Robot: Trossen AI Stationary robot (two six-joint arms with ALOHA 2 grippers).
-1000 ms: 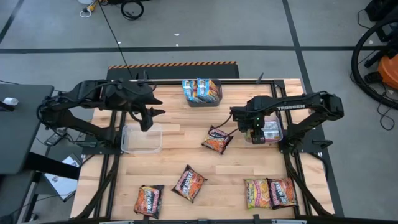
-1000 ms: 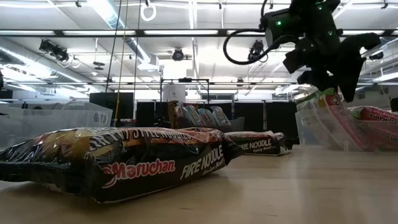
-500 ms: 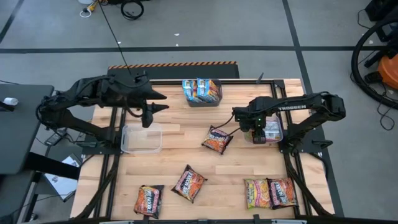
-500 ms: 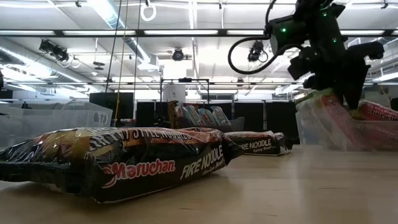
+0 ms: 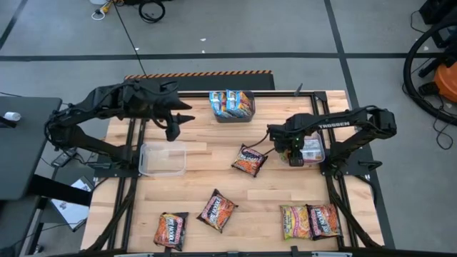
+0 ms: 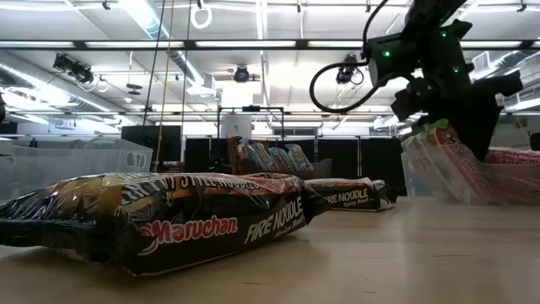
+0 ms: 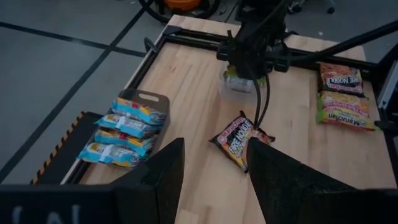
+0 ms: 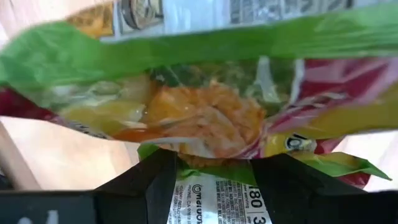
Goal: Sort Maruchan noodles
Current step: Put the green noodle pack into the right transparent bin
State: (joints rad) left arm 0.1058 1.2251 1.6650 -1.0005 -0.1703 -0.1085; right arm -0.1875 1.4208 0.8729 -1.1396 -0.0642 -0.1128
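**A:** Looking down over the table [image 5: 214,160], what sits around the arms?

**B:** The dark grey bin [image 5: 232,105] at the far edge holds blue-labelled packets [image 5: 227,102]. An empty clear tub [image 5: 163,158] lies on the left. A second clear tub [image 5: 307,151] on the right stands under the right gripper [image 5: 295,148]. A dark Fire Noodle packet [image 5: 250,160] lies mid-table, just beside that gripper's cable.

**A:** And along the near edge?

**B:** Four more lie there: a dark one at the left [image 5: 170,230], a tilted dark one [image 5: 217,210], a green-labelled one [image 5: 295,221] and a maroon one [image 5: 324,220] touching side by side.

**A:** What is the right gripper doing?

**B:** Its jaws are part open over a green-edged packet [image 8: 205,118], which fills the wrist view and hides what lies past it. From table height that packet [image 6: 443,160] leans tilted at the tub's near wall, with red packets behind; a big dark packet [image 6: 169,215] blocks the lower left.

**A:** And the left gripper?

**B:** The left gripper [image 5: 173,125] hangs above bare wood, between bin and empty tub, jaws released and holding nothing.

**A:** Any change from a second ago?

**B:** The right gripper has crept slightly toward the tub. The left arm has swung a little toward the far edge. The packets lying on the table have not shifted.
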